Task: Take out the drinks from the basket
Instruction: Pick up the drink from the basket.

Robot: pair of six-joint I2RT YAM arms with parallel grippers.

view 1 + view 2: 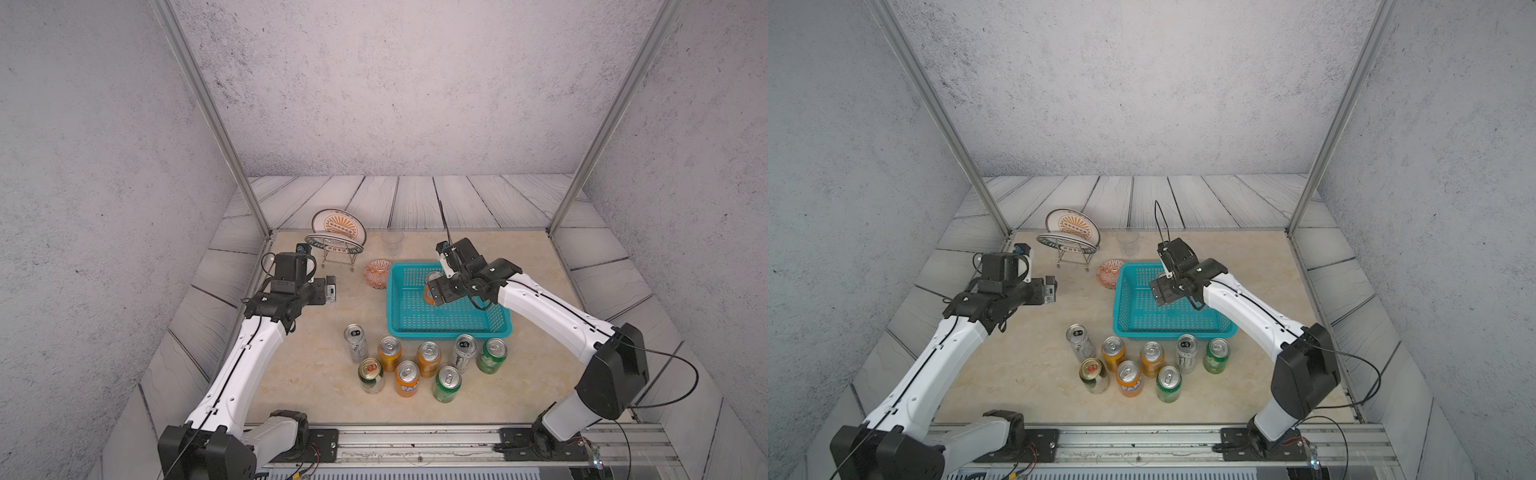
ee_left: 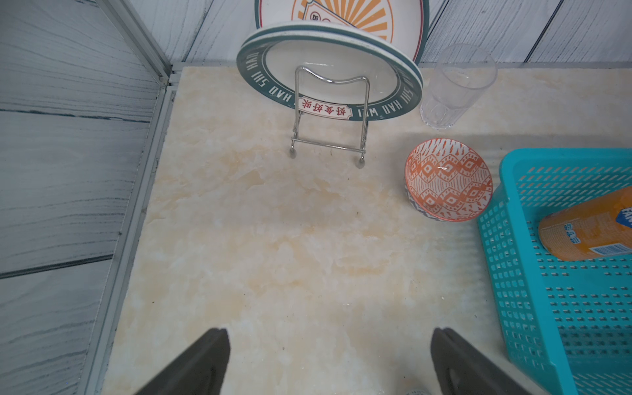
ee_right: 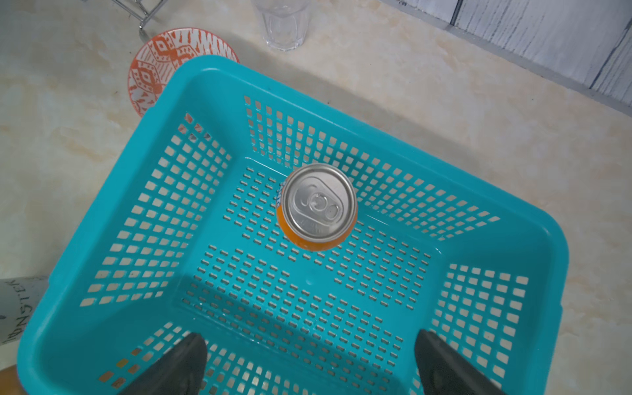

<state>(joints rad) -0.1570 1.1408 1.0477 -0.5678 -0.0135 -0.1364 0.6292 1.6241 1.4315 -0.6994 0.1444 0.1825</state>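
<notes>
Can half hidden
Our wide-open right gripper (image 1: 437, 294) masks the orange can (image 1: 433, 277), 10 o'clock in the basket (image 1: 449, 328); its wrist view shows the can's top whole.

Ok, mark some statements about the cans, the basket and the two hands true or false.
One orange can stands upright in the basket. True.
The right hand grips that can. False: it is open and clear of it.
Eight cans stand on the table outside the basket. True.
The left hand reaches into the basket. False: it is open over bare table.
The patterned bowl lies inside the basket. False: it sits beside it.
</notes>
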